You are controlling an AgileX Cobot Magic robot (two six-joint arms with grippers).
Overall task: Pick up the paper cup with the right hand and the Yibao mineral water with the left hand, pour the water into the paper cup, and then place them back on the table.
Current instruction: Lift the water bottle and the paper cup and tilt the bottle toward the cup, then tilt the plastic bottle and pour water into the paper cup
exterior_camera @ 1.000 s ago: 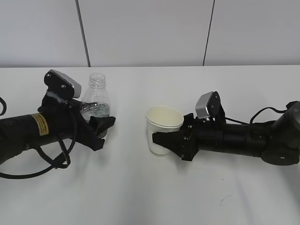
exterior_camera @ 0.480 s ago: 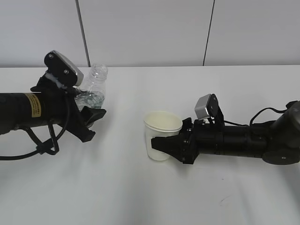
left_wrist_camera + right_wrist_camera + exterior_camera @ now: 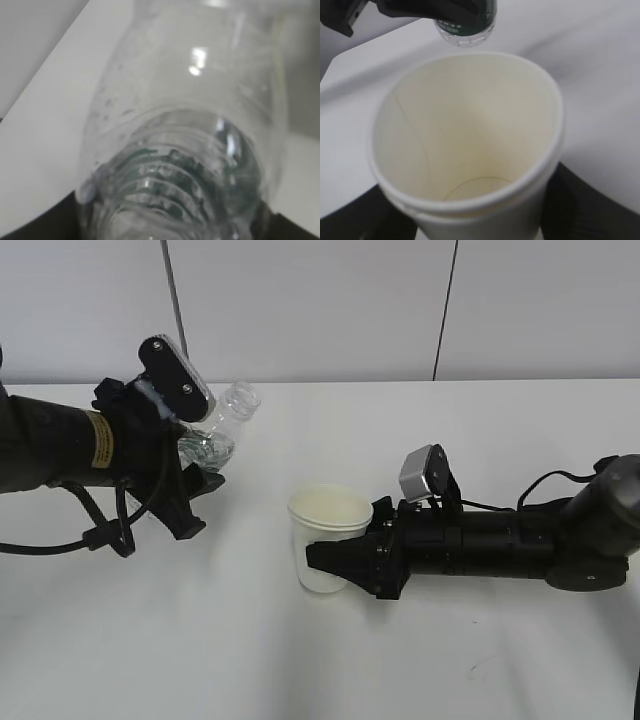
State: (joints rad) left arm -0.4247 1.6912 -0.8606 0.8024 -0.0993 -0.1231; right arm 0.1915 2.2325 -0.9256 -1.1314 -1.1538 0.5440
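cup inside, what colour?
Plain cream-white, no print; the cup looks empty. Shows best in the right wrist view.

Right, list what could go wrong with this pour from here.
The Yibao mineral water in the left hand is tilted toward the right with no cap, yet its mouth sits well left of the paper cup; further tipping could spill onto the table. The right hand clamps the thin cup wall, which might buckle. The cup looks empty and light, so it may tip easily.
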